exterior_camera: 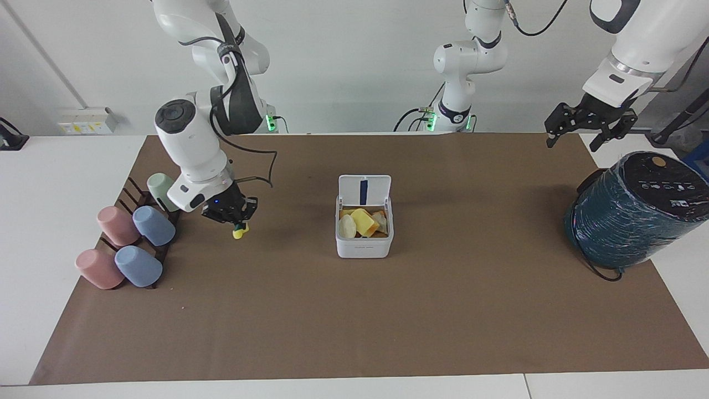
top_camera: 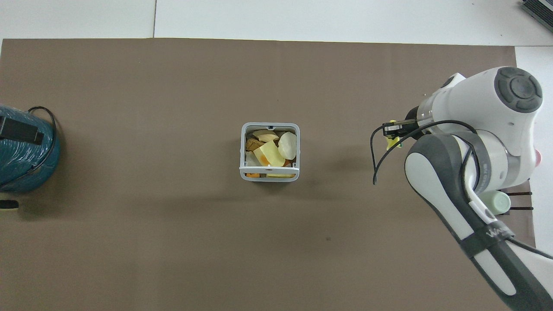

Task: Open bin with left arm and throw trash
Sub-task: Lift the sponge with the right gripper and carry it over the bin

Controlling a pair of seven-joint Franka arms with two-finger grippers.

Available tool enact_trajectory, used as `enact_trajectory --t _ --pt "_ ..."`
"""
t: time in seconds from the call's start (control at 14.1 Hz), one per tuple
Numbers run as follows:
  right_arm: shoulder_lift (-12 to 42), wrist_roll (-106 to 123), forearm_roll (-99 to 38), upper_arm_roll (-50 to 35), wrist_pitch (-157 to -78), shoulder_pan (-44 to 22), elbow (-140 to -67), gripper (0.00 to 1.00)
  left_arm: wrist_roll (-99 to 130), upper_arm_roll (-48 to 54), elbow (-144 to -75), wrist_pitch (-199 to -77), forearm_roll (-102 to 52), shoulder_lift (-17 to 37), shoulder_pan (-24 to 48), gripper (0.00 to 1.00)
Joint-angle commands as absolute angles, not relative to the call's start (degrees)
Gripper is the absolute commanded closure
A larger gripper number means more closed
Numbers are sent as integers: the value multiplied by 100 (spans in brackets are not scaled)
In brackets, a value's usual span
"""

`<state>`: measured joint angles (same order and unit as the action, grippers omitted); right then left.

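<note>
The bin [exterior_camera: 364,243] stands at the middle of the brown mat with its lid [exterior_camera: 364,190] swung up, blue strip showing. Inside lie a yellow wedge with orange edge [exterior_camera: 364,220] and a cream-white oval [exterior_camera: 347,226]; the overhead view shows the bin [top_camera: 269,177] and them too. My right gripper [exterior_camera: 235,219] is shut on the yellow piece with green middle [exterior_camera: 239,231] and holds it above the mat between the cups and the bin; it also shows from overhead [top_camera: 392,133]. My left gripper [exterior_camera: 571,139] hangs open and empty in the air beside the teal cylinder.
A big dark teal wrapped cylinder [exterior_camera: 631,213] with a black cable stands at the left arm's end of the table. Several pastel cups [exterior_camera: 128,239] lie on a dark rack at the right arm's end. The left arm's white base [exterior_camera: 460,66] stands at the robots' edge.
</note>
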<state>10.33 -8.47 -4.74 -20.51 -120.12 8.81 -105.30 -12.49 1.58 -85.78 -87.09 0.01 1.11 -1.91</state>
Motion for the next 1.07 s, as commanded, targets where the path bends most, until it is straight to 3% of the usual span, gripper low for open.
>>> enact_trajectory --t 0.0,0.36,0.64,0.85,0.92,1.0 --pt "1186 -1833 -1158 -2503 -12084 897 -10266 100 -1292 123 -8728 -8736 141 -18 -141 0" --pt "1370 -3698 -1643 -2558 -13252 -209 -10344 100 -1292 123 -8728 -8736 141 -18 -141 0" --pt "1564 -4104 -1644 -2549 -13640 -536 -10537 99 -1292 123 -8728 -8736 141 -18 -141 0" --pt "1556 -4113 -1644 -2549 -13973 -650 -10836 10 -1292 123 -8728 -8736 141 -18 -141 0" --pt "1556 -4113 -1644 -2549 -14001 -642 -10837 0 -1292 123 -8728 -8736 141 -18 -141 0" --pt "1564 -4113 -1644 -2549 -14018 -650 -10811 0 -1292 123 -8728 -8736 141 -18 -141 0"
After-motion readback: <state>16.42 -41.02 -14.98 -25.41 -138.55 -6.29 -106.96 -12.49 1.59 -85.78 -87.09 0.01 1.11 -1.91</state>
